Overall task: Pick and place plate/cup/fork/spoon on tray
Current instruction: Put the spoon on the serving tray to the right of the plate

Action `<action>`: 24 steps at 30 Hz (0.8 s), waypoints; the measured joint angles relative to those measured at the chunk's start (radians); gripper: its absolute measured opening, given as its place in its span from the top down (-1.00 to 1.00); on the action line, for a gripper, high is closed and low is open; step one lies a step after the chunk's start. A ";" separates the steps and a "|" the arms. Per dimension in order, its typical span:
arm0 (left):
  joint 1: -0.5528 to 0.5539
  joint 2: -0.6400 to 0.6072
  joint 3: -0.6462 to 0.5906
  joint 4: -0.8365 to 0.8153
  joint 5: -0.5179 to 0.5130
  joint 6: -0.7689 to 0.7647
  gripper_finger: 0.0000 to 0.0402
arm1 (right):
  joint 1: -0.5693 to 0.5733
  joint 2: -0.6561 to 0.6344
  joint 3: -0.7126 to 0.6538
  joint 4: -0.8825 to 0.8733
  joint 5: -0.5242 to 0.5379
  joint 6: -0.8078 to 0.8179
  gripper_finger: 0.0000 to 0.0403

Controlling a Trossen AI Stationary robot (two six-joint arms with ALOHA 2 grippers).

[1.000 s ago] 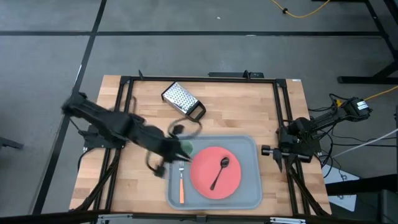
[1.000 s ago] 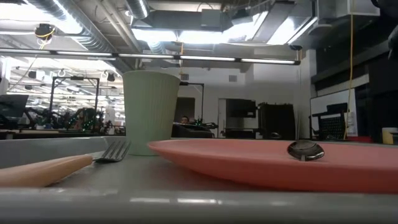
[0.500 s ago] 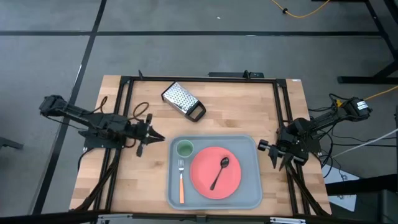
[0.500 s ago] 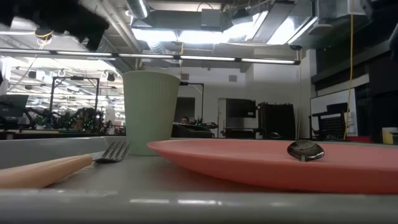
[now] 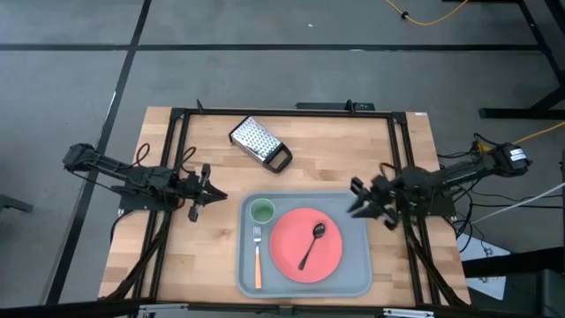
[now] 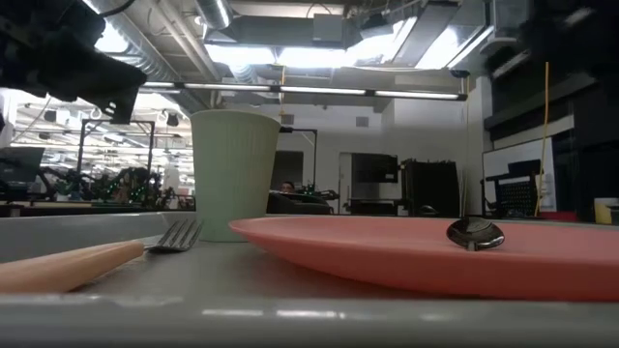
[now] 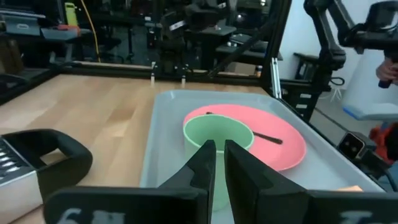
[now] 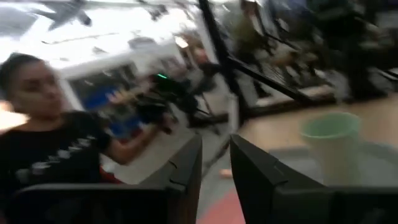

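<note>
Since every piece already lies inside the tray (image 5: 353,281), the task looks complete, and any further handling would be a matter of adjustment only. Nearest the front edge in the high view, the fork (image 5: 257,258) lies along the tray's left side, orange handle toward the front and tines toward the cup; it looks light and stiff, best pinched across the handle. Beside it sits the plate (image 5: 287,256), flat and rigid with a smooth and likely slippery surface, so its rim is the only practical hold. On the plate rests the spoon (image 5: 312,244), thin and dark, lying at a slant; its narrow handle would probably slide on the plate when nudged. Farther back, the cup (image 5: 261,211) stands upright in the tray's rear left corner, small and light, easily tipped, best taken across its wall. The left gripper (image 5: 207,192) hangs over bare table just left of the tray, empty, fingers nearly together. The right gripper (image 5: 363,200) hovers at the tray's right rim, empty, fingers a narrow gap apart. Farthest back, a grater (image 5: 259,142) lies on the table.
</note>
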 joint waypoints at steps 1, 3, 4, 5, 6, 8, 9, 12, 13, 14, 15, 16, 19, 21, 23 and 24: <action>0.000 -0.002 0.000 0.001 -0.002 0.001 0.86 | -0.015 0.001 0.043 -0.088 0.009 -0.009 0.56; 0.000 -0.001 0.000 0.000 -0.020 0.003 0.85 | -0.037 0.002 0.152 -0.242 0.005 -0.057 0.56; 0.000 -0.001 0.000 -0.001 -0.028 0.003 0.84 | -0.044 0.005 0.216 -0.314 -0.003 -0.077 0.56; 0.000 -0.001 0.000 -0.001 -0.040 0.010 0.84 | -0.048 0.008 0.282 -0.397 -0.012 -0.084 0.56; 0.000 -0.001 0.000 0.000 -0.052 0.022 0.84 | -0.049 0.014 0.356 -0.500 -0.014 -0.084 0.56; 0.000 -0.001 0.000 0.000 -0.076 0.026 0.84 | -0.047 0.039 0.506 -0.746 -0.012 -0.084 0.56; 0.000 -0.001 0.000 -0.002 -0.083 0.025 0.84 | -0.037 0.060 0.576 -0.858 0.004 -0.083 0.56; 0.000 0.000 0.000 -0.020 -0.086 0.025 0.86 | 0.003 0.135 0.753 -1.071 0.089 -0.058 0.56; 0.000 0.000 0.000 -0.019 -0.086 0.024 0.86 | 0.013 0.160 0.804 -1.108 0.110 -0.042 0.56; 0.000 0.000 0.000 -0.017 -0.086 0.024 0.87 | 0.021 0.184 0.849 -1.133 0.122 -0.011 0.56; 0.000 0.000 0.000 -0.016 -0.086 0.024 0.87 | 0.028 0.204 0.888 -1.151 0.130 0.026 0.56; 0.000 0.000 0.000 -0.016 -0.086 0.024 0.87 | 0.032 0.224 0.919 -1.155 0.131 0.051 0.56; 0.000 0.000 0.000 -0.016 -0.086 0.023 0.86 | 0.035 0.277 0.993 -1.111 0.132 0.028 0.56; 0.000 0.000 0.000 -0.016 -0.086 0.023 0.85 | 0.035 0.304 1.030 -1.078 0.132 0.021 0.56; 0.000 0.000 0.000 -0.016 -0.086 0.023 0.84 | 0.035 0.328 1.060 -1.056 0.132 0.031 0.56; 0.000 0.000 0.000 -0.016 -0.086 0.023 0.84 | 0.035 0.338 1.071 -1.042 0.132 0.048 0.56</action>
